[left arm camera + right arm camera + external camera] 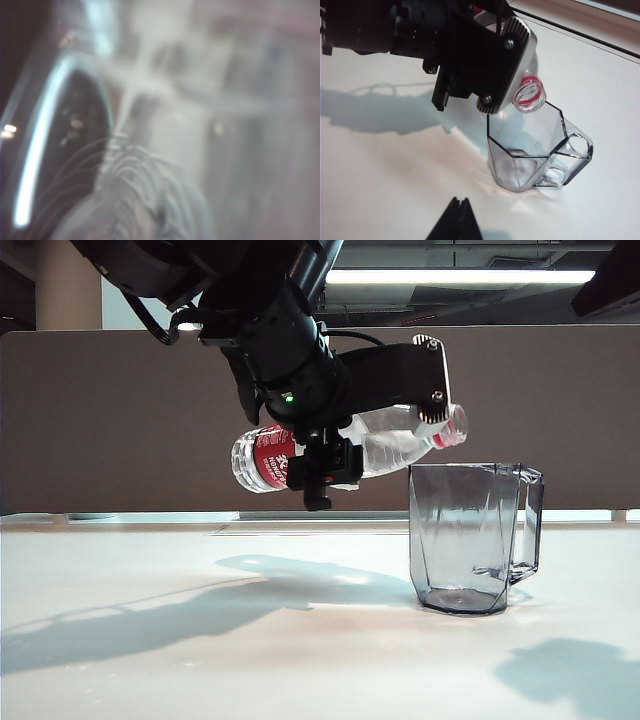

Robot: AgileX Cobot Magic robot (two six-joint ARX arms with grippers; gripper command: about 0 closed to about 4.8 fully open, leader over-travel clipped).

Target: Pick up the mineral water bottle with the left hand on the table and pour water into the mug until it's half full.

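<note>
The table (150, 660) is stretching wide, white and glossy across the lower half of the exterior view. Only 1 thing is standing directly on it: the mug (470, 540), upright at right of centre, handle pointing toward the right edge of the frame. Soft grey shadows are lying across the left and lower right of the tabletop.

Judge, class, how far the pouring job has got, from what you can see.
Done: the left pincer has the mineral water bottle lifted, lying nearly level with its open mouth above the mug. In hand: tipping. Left: no water visible in the mug; half-filling remains. Right pincer idle.
</note>
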